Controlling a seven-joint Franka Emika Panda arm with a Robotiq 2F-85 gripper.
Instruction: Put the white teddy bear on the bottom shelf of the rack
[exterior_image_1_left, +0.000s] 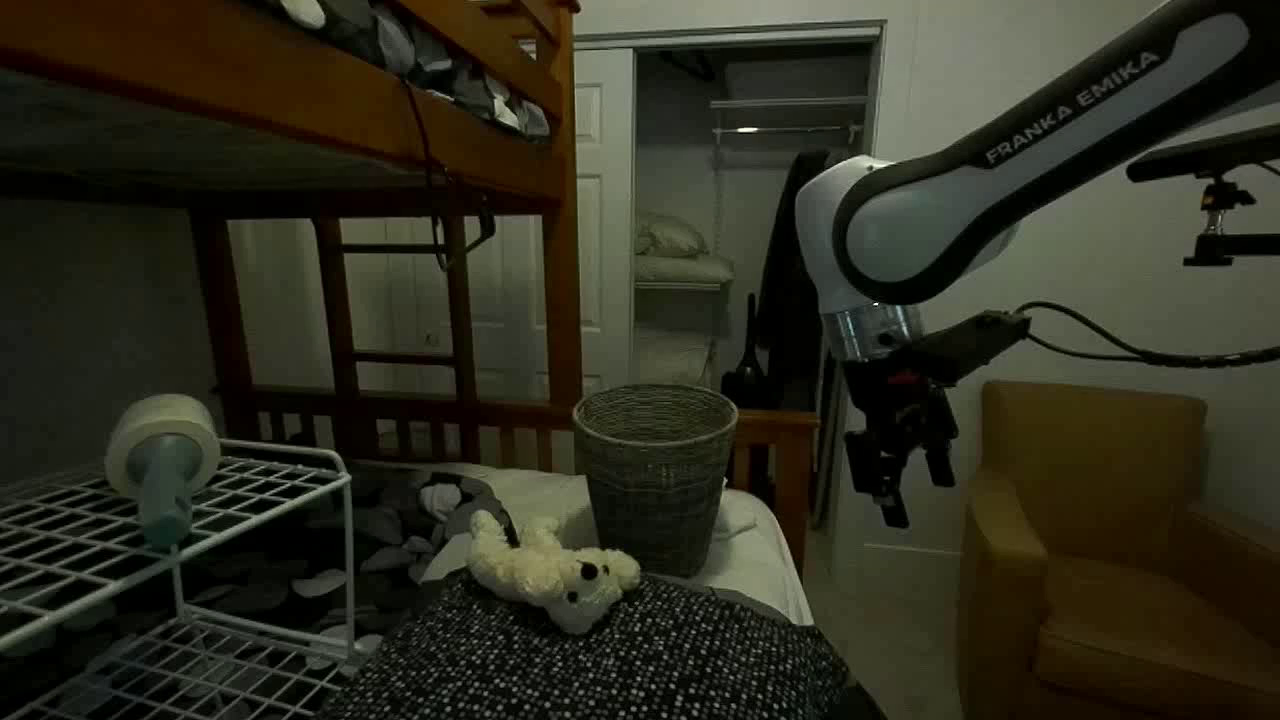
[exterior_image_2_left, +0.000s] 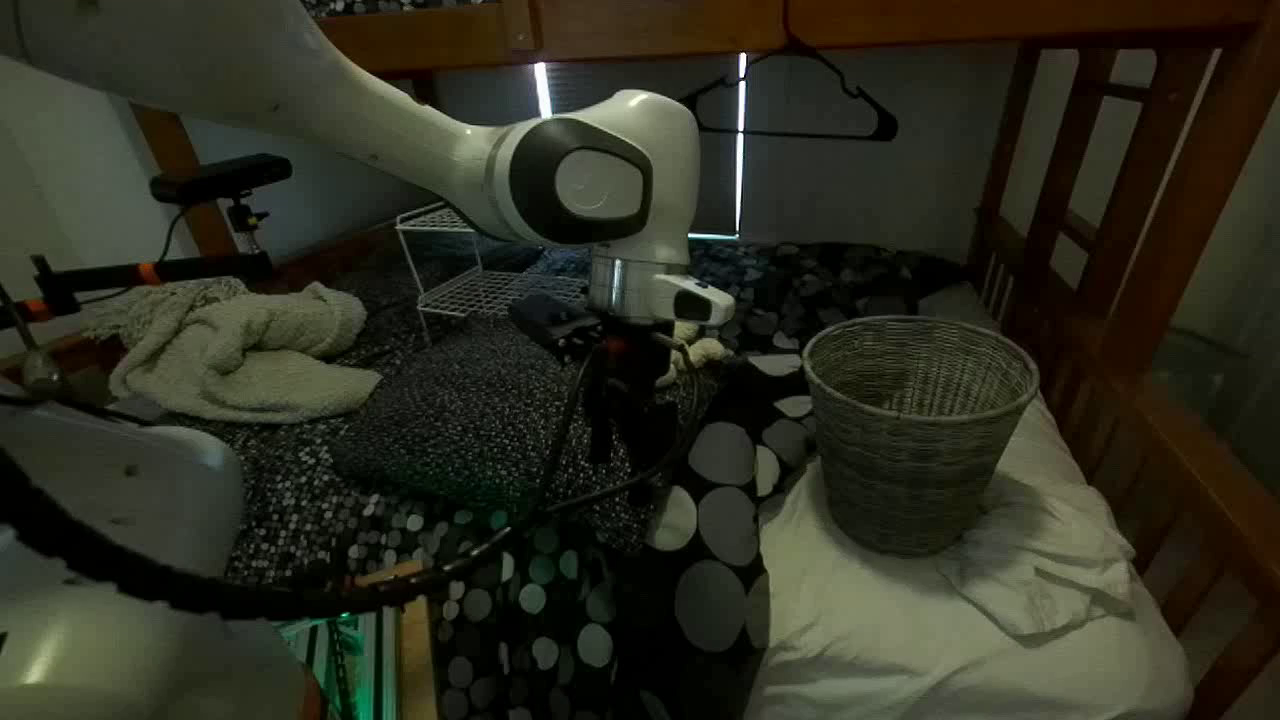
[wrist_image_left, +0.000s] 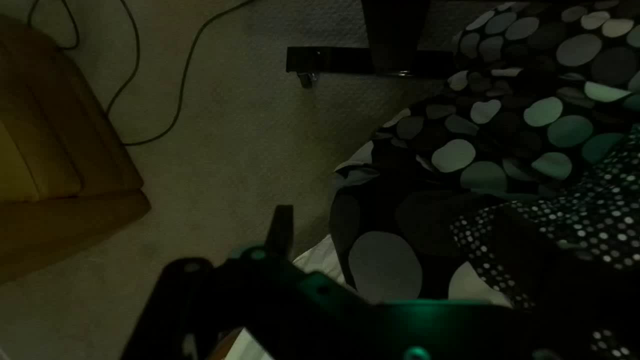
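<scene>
The white teddy bear lies on its side on the dark dotted cloth of the bed, in front of the bucket. In an exterior view the bear is partly hidden behind my gripper. The rack stands at the left; it also shows at the back of an exterior view. Its bottom shelf also shows there, with nothing seen on it. My gripper hangs in the air to the right of the bear, pointing down, with fingers apart and nothing between them. The bear is out of the wrist view.
A grey wicker bucket stands on the bed beside the bear. A round white object with a handle lies on the rack's top tier. A wooden bunk-bed frame and hanger are overhead. An armchair stands right; a blanket lies left.
</scene>
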